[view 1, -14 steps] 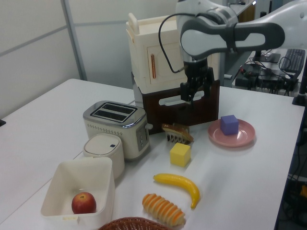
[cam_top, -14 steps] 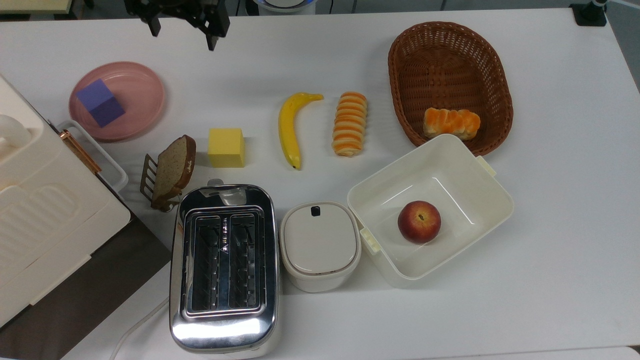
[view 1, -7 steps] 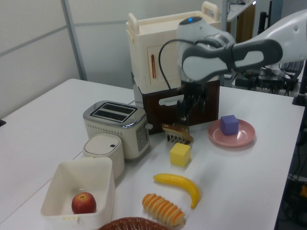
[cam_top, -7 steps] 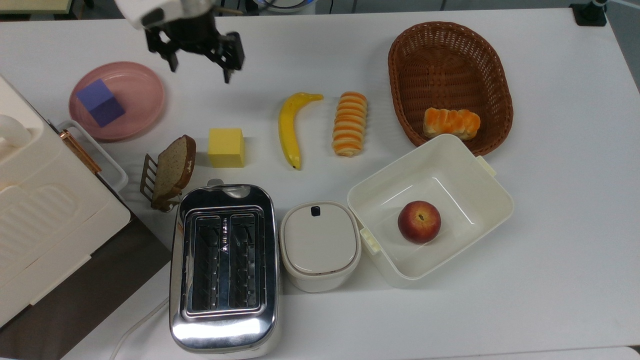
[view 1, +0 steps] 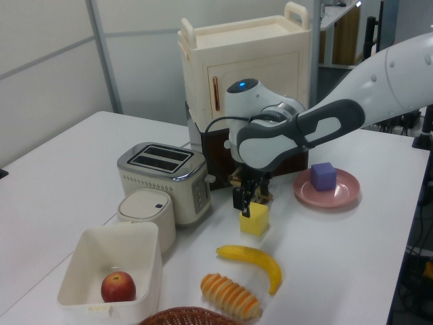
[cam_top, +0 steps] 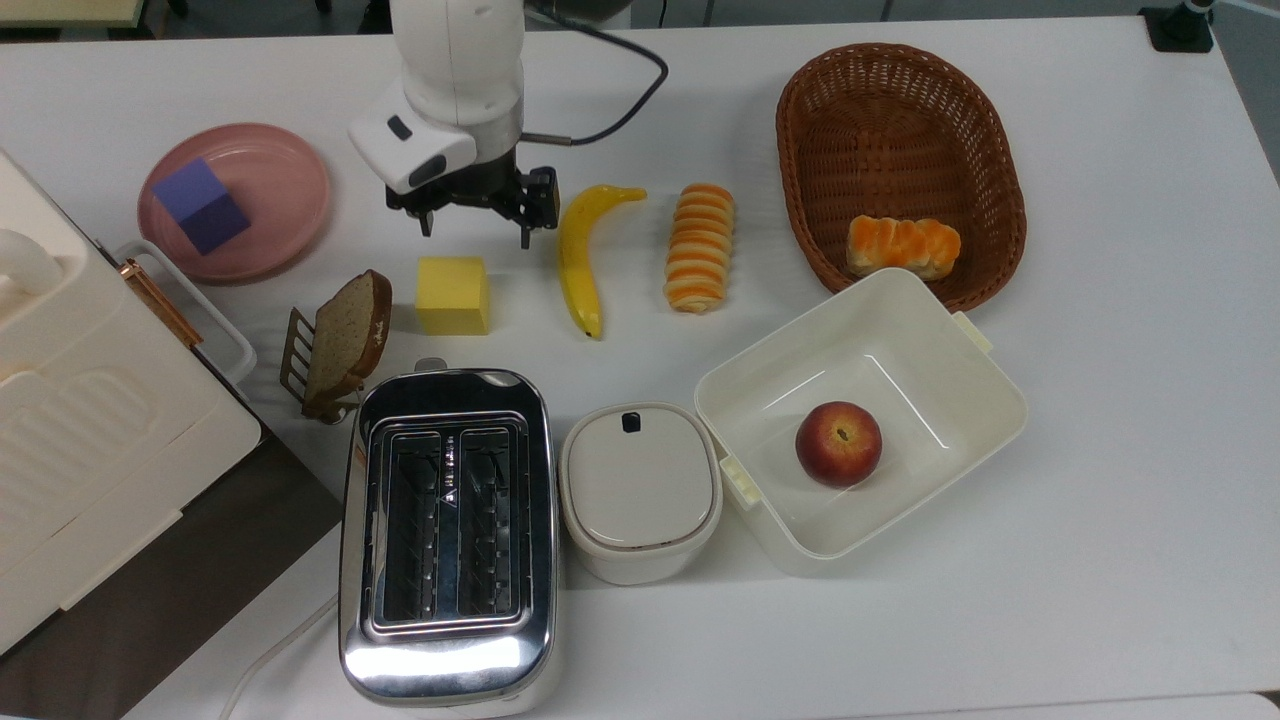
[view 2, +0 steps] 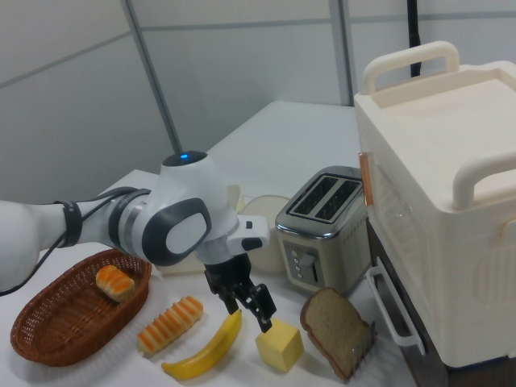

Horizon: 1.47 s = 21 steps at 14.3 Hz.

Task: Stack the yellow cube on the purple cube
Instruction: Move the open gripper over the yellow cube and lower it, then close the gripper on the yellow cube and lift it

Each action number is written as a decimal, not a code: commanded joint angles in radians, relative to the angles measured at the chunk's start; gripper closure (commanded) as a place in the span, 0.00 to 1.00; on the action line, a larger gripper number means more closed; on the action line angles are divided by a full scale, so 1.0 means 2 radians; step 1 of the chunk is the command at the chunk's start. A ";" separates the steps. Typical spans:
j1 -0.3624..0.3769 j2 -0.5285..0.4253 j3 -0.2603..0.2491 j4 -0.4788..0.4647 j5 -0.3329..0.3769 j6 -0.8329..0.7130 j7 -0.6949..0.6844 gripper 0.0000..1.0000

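Positioning over the yellow cube [cam_top: 453, 294] is the step in hand. The pincer [cam_top: 473, 225] is hanging with its fingers spread and empty, just beyond the cube's far edge in the top view and above its near upper corner in the right view. The yellow cube is sitting on the desk [cam_top: 1100, 500], between the bread slice [cam_top: 347, 340] in its rack and the banana [cam_top: 580, 255], with the toaster [cam_top: 447, 530] close on the side facing the top view's bottom. The purple cube [cam_top: 201, 205] is resting on the pink plate [cam_top: 285, 190], well apart toward the top view's left.

To do this well, the operator should be centring the pincer over the cube's top face before lowering, aligning the fingers parallel to two opposite flat sides. The fingers should be straddling the sides facing the bread slice and the banana, since the toaster is crowding the third side. Descent should be stopping short of the desk, gripping near mid-height. The smooth matte faces are likely offering moderate friction, so a square, even closure is advisable.
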 commanded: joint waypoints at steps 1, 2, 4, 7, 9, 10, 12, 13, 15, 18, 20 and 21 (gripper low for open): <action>-0.006 0.019 -0.003 0.005 0.000 0.030 -0.006 0.00; -0.008 0.025 -0.003 0.005 0.000 0.040 -0.006 0.00; -0.016 0.028 -0.004 0.005 -0.006 0.047 -0.007 0.00; -0.027 0.041 -0.005 0.007 -0.014 0.047 -0.007 0.00; -0.029 0.044 -0.005 0.007 -0.019 0.057 -0.007 0.00; -0.033 0.048 -0.004 0.007 -0.022 0.062 -0.007 0.00; -0.034 0.055 -0.004 0.006 -0.042 0.062 -0.008 0.00; -0.034 0.055 -0.004 0.006 -0.046 0.062 -0.008 0.00; -0.034 0.055 -0.004 0.006 -0.046 0.061 -0.008 0.00; -0.029 0.053 -0.004 0.006 -0.046 0.060 -0.002 0.00; -0.027 0.050 -0.004 0.007 -0.046 0.056 -0.001 0.00; -0.027 0.050 -0.004 0.006 -0.046 0.056 -0.001 0.00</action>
